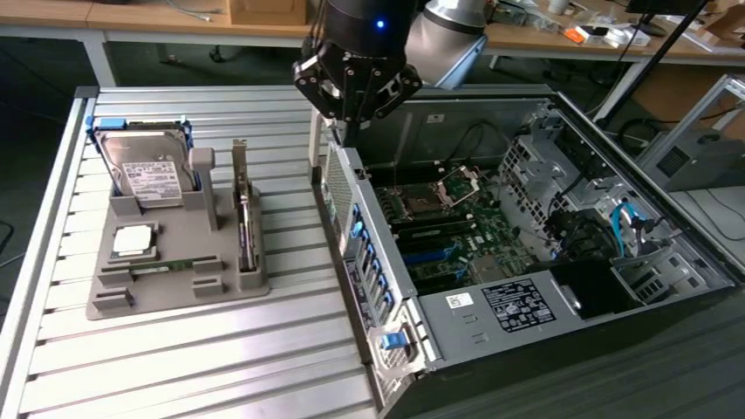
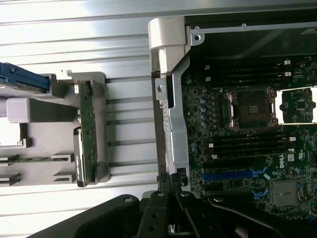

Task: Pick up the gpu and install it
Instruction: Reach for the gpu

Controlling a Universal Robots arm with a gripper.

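The gpu (image 1: 243, 209) stands on edge in a slot of the grey holder (image 1: 174, 297), a thin card with a silver bracket at one end. In the wrist view the gpu (image 2: 87, 134) shows its green board edge. My gripper (image 1: 355, 112) hangs above the rear edge of the open computer case (image 1: 385, 288), to the exterior view's right of the gpu and apart from it. The wrist view shows the gripper (image 2: 169, 180) shut, fingers pressed together with nothing between them, over the case's metal rear frame.
The holder also carries a silver hard drive (image 1: 149, 175), a square processor (image 1: 134, 240) and a narrow memory stick (image 1: 174, 264). Inside the case lies the motherboard (image 2: 247, 148) with an open processor socket (image 2: 252, 106) and blue expansion slots (image 2: 233, 175). Ribbed metal table (image 1: 209, 367) underneath.
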